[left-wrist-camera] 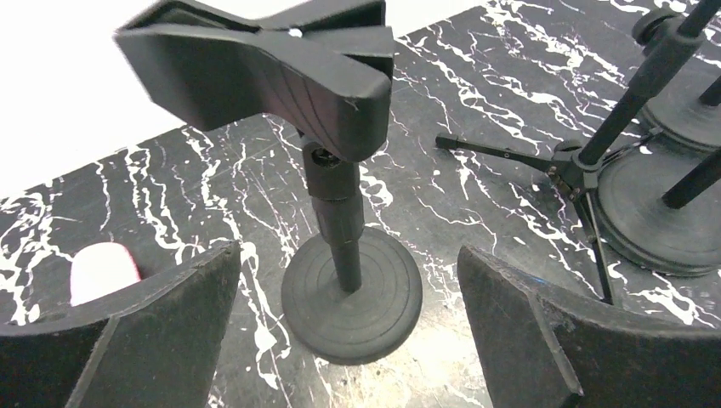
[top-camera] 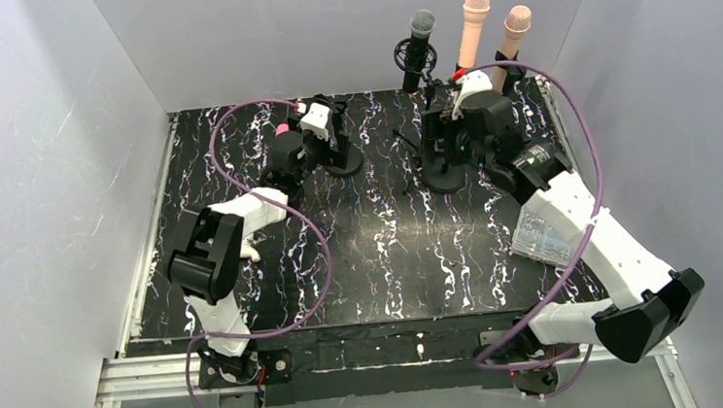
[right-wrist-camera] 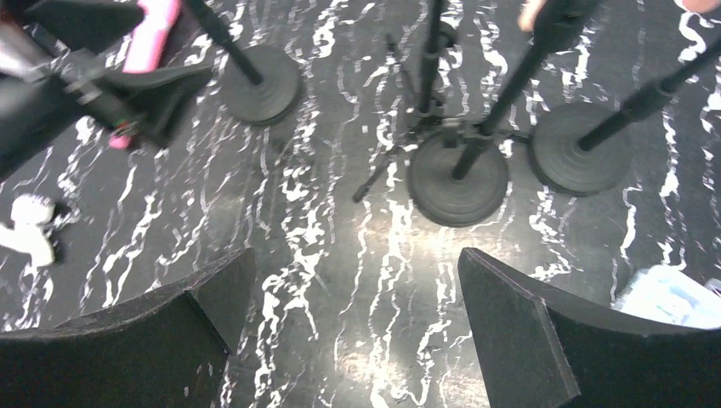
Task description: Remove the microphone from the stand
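Observation:
The small black stand (left-wrist-camera: 353, 293) has a round base and an empty clip (left-wrist-camera: 281, 76) on top; it also shows in the top view (top-camera: 343, 158). The pink microphone (right-wrist-camera: 144, 51) is off the stand. Its head (left-wrist-camera: 102, 270) shows just past my left finger, and it peeks out beside the left arm (top-camera: 282, 129). My left gripper (left-wrist-camera: 349, 331) is open and faces the stand's base with nothing between its fingers (top-camera: 319, 139). My right gripper (right-wrist-camera: 353, 331) is open above bare table (top-camera: 444, 129), near the other stands.
Three more microphones stand in holders at the back: black (top-camera: 420, 43), peach (top-camera: 472, 25) and tan (top-camera: 513, 41). Their round bases (right-wrist-camera: 457, 178) and a tripod (left-wrist-camera: 587, 166) crowd the middle back. A clear plastic box (top-camera: 547, 233) lies at the right. White walls enclose the table.

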{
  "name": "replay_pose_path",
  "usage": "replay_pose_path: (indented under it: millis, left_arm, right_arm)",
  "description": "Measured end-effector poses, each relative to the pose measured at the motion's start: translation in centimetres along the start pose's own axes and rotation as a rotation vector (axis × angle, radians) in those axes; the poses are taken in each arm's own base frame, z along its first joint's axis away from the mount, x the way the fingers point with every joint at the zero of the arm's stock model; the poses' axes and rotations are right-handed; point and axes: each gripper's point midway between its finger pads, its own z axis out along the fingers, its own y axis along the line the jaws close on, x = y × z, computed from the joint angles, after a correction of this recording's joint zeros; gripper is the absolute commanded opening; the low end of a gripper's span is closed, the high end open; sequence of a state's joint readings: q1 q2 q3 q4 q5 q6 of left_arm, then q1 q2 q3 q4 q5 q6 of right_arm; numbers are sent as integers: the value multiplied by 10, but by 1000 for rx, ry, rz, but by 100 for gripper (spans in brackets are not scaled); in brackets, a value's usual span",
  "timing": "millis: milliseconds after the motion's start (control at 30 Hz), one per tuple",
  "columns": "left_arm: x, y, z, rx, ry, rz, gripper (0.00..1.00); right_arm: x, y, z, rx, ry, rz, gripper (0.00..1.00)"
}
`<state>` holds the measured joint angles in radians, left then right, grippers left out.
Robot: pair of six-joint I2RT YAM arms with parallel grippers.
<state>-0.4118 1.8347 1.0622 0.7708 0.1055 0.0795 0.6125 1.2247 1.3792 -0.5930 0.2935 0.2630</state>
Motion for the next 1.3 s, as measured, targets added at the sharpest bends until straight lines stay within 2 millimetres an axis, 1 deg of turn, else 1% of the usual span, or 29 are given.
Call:
replay_pose_path:
  millis: [67, 200, 300, 367, 500, 600, 700, 767, 867, 933, 1000, 1067, 1167, 1233, 1300]
  left_arm:
    - [-9, 2, -10, -14, -9, -10, 98]
    - [-12, 5, -33, -52, 24, -39, 98]
    - [-16, 9, -57, -93, 64, -89, 98]
    - [-22, 9, -75, -116, 85, -133, 98]
    - [-44, 7, -113, -144, 115, -222, 98]
    - [-51, 5, -133, -158, 168, -273, 98]
    - [-47, -1, -151, -160, 228, -325, 98]
    - [-42, -6, -161, -155, 268, -353, 98]
    - [-37, -14, -173, -131, 312, -385, 98]
    - [-34, -19, -179, -116, 332, -398, 98]
    - [-33, -22, -182, -104, 349, -406, 98]
    - [-33, -24, -184, -93, 362, -410, 98]
    - [-38, -27, -186, -76, 366, -414, 98]
    - [-43, -29, -186, -65, 360, -415, 98]
    - [-47, -30, -186, -54, 354, -416, 98]
  right_arm:
    - [-3, -17, 8, 35, 11, 34, 98]
    - [-12, -44, 14, 85, 7, 95, 98]
    - [-19, -61, 14, 106, -8, 136, 98]
    - [-22, -73, 14, 120, -15, 169, 98]
    - [-32, -94, 16, 138, -55, 214, 98]
    - [-37, -95, 23, 127, -81, 210, 98]
    - [-39, -94, 38, 128, -87, 188, 98]
    - [-35, -95, 52, 144, -70, 169, 97]
    - [-24, -97, 73, 192, -40, 136, 94]
    - [-19, -95, 80, 214, -28, 118, 91]
    - [-19, -91, 85, 242, -33, 88, 90]
    - [-26, -83, 87, 267, -50, 52, 86]
    - [-42, -73, 88, 296, -87, 18, 82]
    - [-55, -75, 88, 327, -115, 12, 81]
    - [-67, -81, 87, 365, -135, 11, 78]
